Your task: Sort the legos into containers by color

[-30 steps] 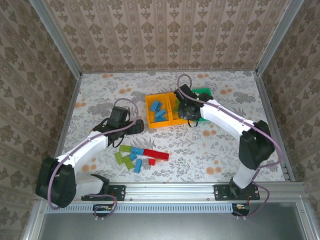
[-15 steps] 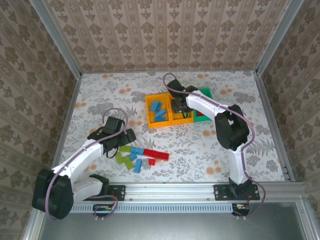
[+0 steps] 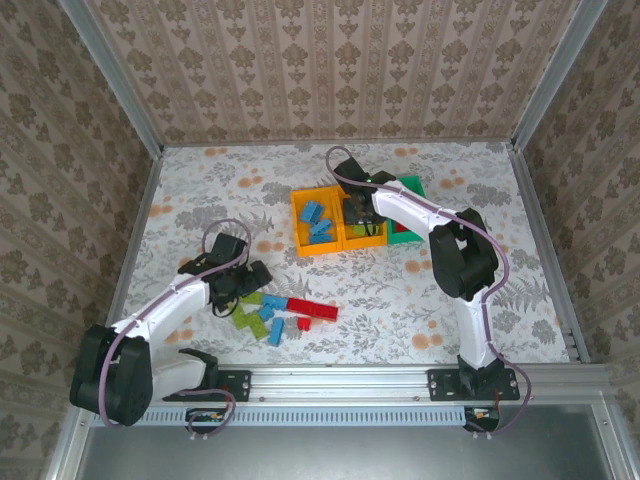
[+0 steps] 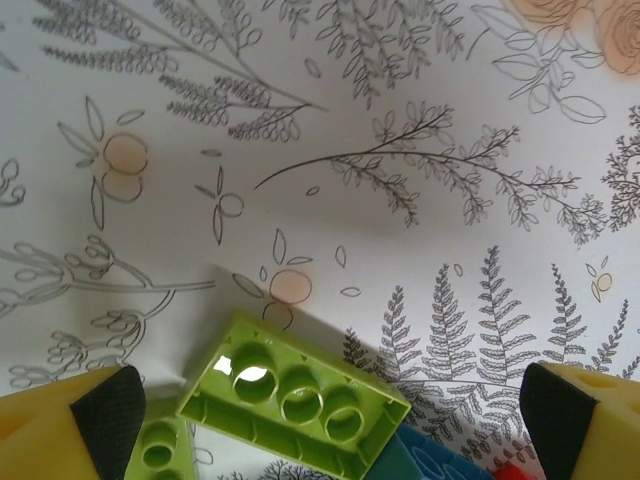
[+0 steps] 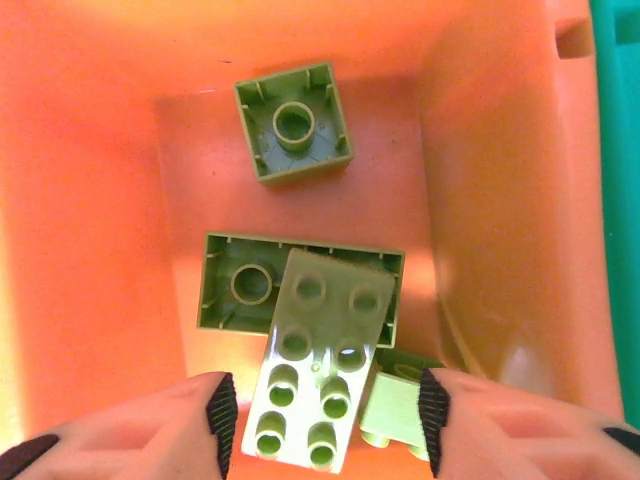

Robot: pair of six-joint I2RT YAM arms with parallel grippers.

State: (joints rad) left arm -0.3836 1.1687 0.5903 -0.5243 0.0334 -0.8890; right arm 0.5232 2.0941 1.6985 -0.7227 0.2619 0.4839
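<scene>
When compared with one second ago, shows two changes. On the left side, found the left gripper point(image 3: 250, 277) brought lower and nearer to the loose legos point(image 3: 285, 312) on the table point(image 3: 200, 190), with its fingers point(image 4: 100, 425) spread fully wide and holding nothing. Directly under them, in the left wrist view, an upside-down lime brick point(image 4: 295, 400), touching no finger; probably the next one to take. Further right in the pile, blue bricks and the long red brick point(image 3: 313, 310), all not yet sorted. Then the containers: blue bricks already inside the left orange bin point(image 3: 297, 222), and just beside it the middle orange bin point(image 5: 90, 250). Above this bin, found the right gripper point(image 5: 327, 415), swung over from the border with the green bin point(image 3: 410, 187), its fingers no more pressed together but parted. Between them a studs-up lime brick point(image 5: 315, 370), resting on other lime bricks at the bin bottom, with a thin gap on each side, so judged as just let go. Means one more lime piece delivered to the middle bin, with a good part of the sorting left to do on the table.
</scene>
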